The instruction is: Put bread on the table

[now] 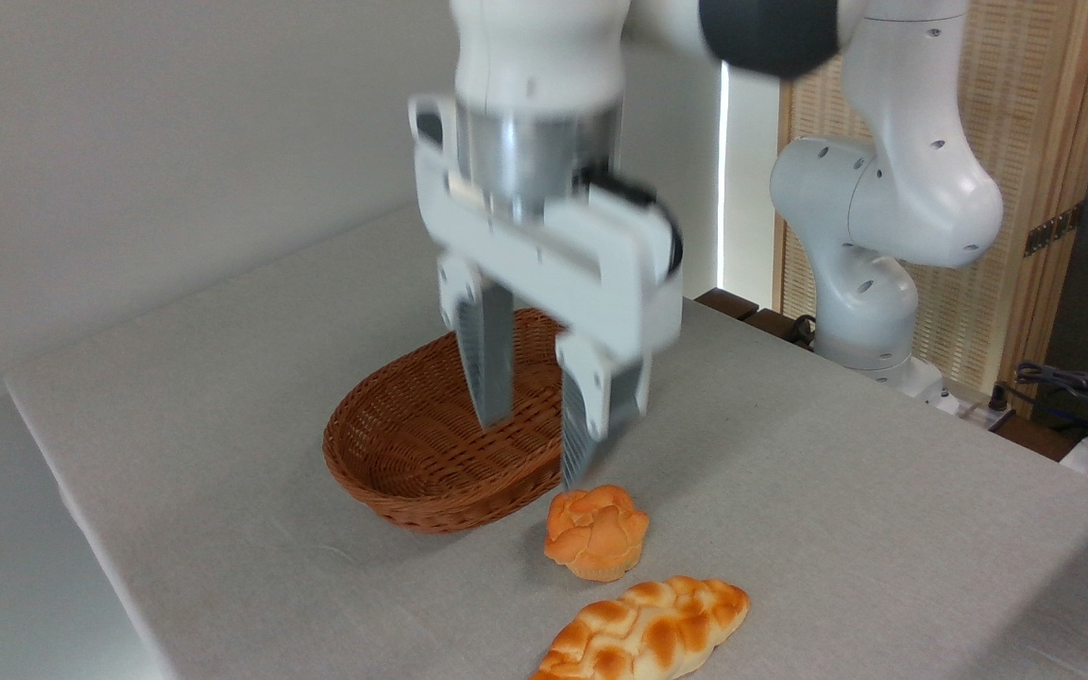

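Bread flat, seemingly lower-left to upper-right

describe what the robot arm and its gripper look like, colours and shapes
The arm is glossy white with rounded joints and a dark grey band near the top. A silver metal cylinder joins it to a boxy white gripper with two grey ridged fingers.

The desk had a light grey, cloth-like top. On it sat a brown wicker basket, a small orange bun just right of the basket's front rim, and the braided bread near the front edge, close to the bun.
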